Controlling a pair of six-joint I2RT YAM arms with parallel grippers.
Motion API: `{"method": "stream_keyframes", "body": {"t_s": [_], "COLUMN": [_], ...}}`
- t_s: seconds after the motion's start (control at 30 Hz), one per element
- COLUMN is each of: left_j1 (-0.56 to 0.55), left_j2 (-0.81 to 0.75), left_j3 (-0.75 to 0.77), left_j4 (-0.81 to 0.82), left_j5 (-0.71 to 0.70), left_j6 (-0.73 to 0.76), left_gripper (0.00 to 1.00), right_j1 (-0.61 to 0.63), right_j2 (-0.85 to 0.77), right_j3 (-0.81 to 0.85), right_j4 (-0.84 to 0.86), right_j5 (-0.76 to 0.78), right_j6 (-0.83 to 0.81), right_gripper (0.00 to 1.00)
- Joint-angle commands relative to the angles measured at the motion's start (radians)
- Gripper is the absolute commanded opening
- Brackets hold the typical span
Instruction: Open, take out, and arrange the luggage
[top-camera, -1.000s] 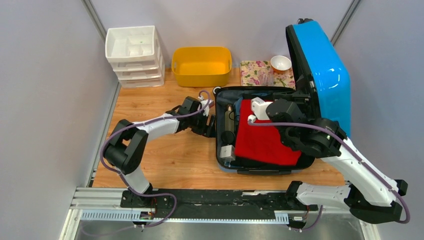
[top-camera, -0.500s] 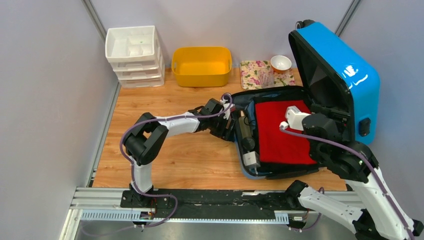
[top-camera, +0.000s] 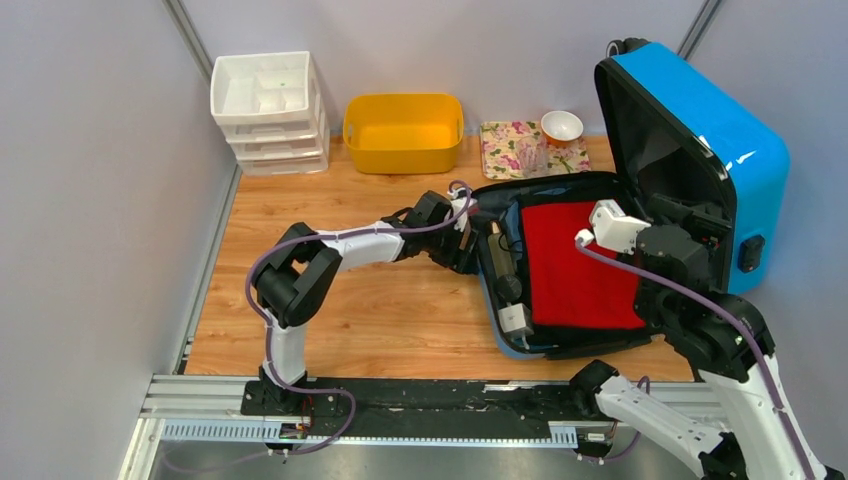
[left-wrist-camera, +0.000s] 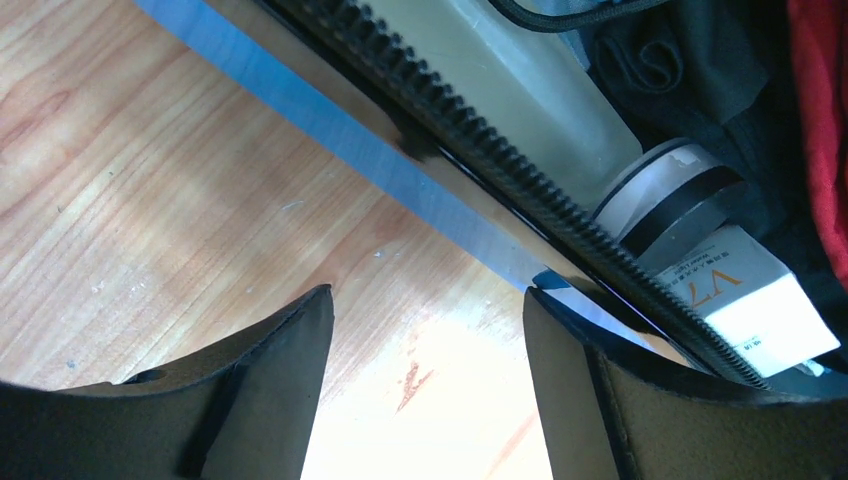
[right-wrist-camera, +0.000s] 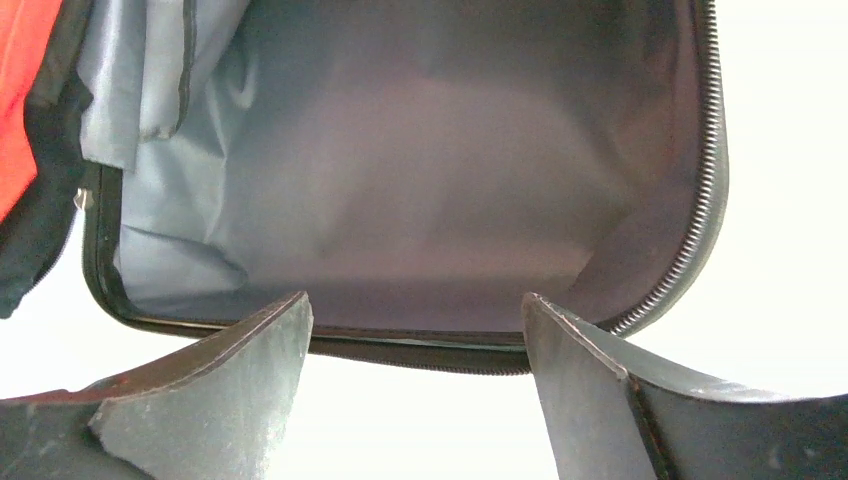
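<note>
Found the suitcase open at the right side of the table — base flat on the wood, blue lid reared up and leaning off to the right, black wheels at its far top corner. Spotted a red cloth spread across most of the base, with a white box tucked along the left edge. Read "V7" on that box from the left wrist view, right beside a white cylinder with a black band.

Caught the left gripper low over the table, just beside the suitcase's left rim, fingers well apart and gripping nothing; only bare wood and a strip of blue shell between them. Couldn't tell whether either finger touched the rim. Saw black zip teeth running diagonally just past the fingertips.

Picked up the right gripper facing the inside of the raised lid — fingers spread wide, empty, aimed at the grey lining. Noted a zip track curving round the lining's right edge.

Further back, along the far edge of the table: a white drawer unit at the left, a yellow tub next to it, then a flowered mat with a small bowl at its far right corner, close to the lid.
</note>
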Motion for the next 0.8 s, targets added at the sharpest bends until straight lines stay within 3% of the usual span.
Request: {"method": "stream_keyframes", "body": {"t_s": [0.0,0.13,0.27,0.37,0.53,0.77], "left_j1": [-0.03,-0.017,0.0,0.002,0.014,0.066], "left_j2": [-0.12,-0.215,-0.29,-0.348,-0.391,-0.44], "left_j3": [-0.028,-0.076,-0.119,-0.159,-0.2,-0.252], "left_j4": [0.177,0.163,0.14,0.142,0.112,0.016], "left_j5": [0.029,0.027,0.05,0.05,0.041,0.078], "left_j6": [0.014,0.047,0.057,0.075,0.06,0.07], "left_gripper": [0.8,0.82,0.82,0.82,0.82,0.85], "right_j1": [-0.034,-0.187,-0.477,-0.55,-0.564,-0.775], "right_j2": [0.072,0.187,0.284,0.297,0.277,0.297], "right_j3": [0.099,0.153,0.22,0.233,0.207,0.24], "right_j4": [0.067,0.108,0.151,0.162,0.182,0.179], "right_j5": [-0.038,-0.154,-0.333,-0.395,-0.403,-0.509], "right_j6": [0.049,0.056,0.055,0.051,0.034,0.042], "right_gripper": [0.83,0.83,0.79,0.78,0.8,0.83]}}
